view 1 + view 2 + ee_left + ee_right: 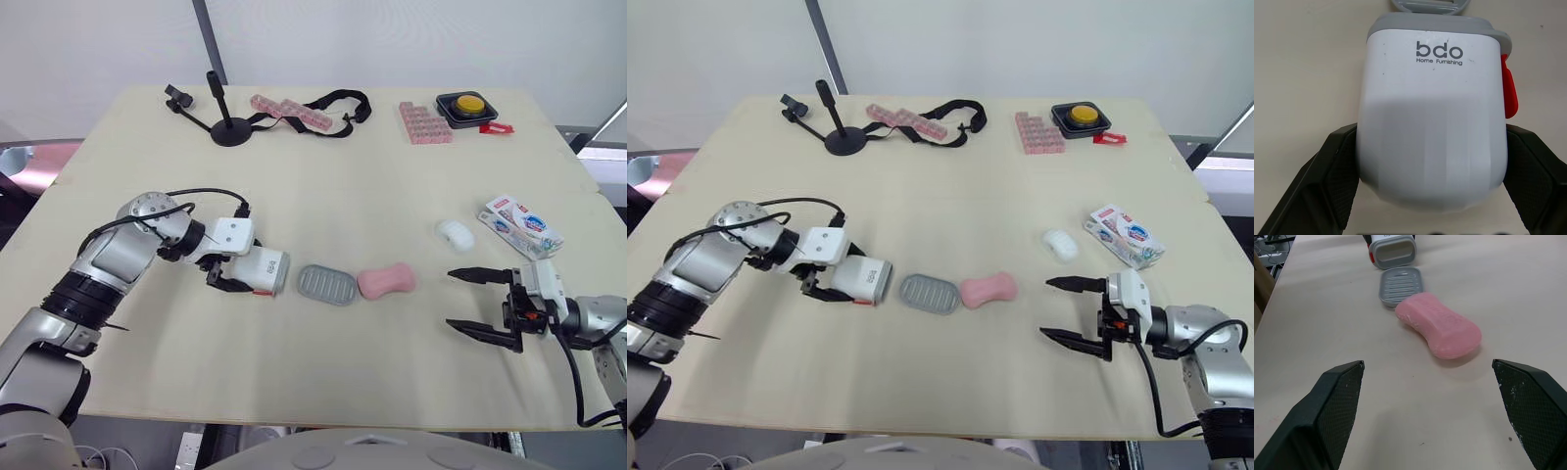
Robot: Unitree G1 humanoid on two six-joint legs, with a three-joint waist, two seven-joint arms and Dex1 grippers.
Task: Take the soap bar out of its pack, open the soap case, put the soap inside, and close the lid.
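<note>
- Soap case [265, 270]: lies on its side at the near left of the table [392, 176], open mouth turned right. Looks steadied this way so that something can be slid in from the right.
- Left gripper [1431, 129]: clenched on the white case body, one black finger on each flank. Pins the case down rather than lifting it, judging by how low it sits.
- Right gripper [450, 298]: released, fingers spread wide, low over the near right of the table. Points left toward the soap but sits well apart from it; reads as lined up for a reach.
- Soap pack [521, 225]: lies at the right edge, further away than the right gripper. Set aside, probably empty, though cannot tell.
- Grey ridged tray [327, 284]: flat on the table just right of the case mouth. Likely the case's sliding inner part, drawn out to take the bar.
- Soap bar [386, 281]: pink, unwrapped, at the tray's right end, touching it or very nearly so. Not yet on the tray, so loading and closing remain.
- White oval piece [455, 234]: just left of the pack; purpose unclear.
- Red latch [1508, 90]: on the case's side by the rim.
</note>
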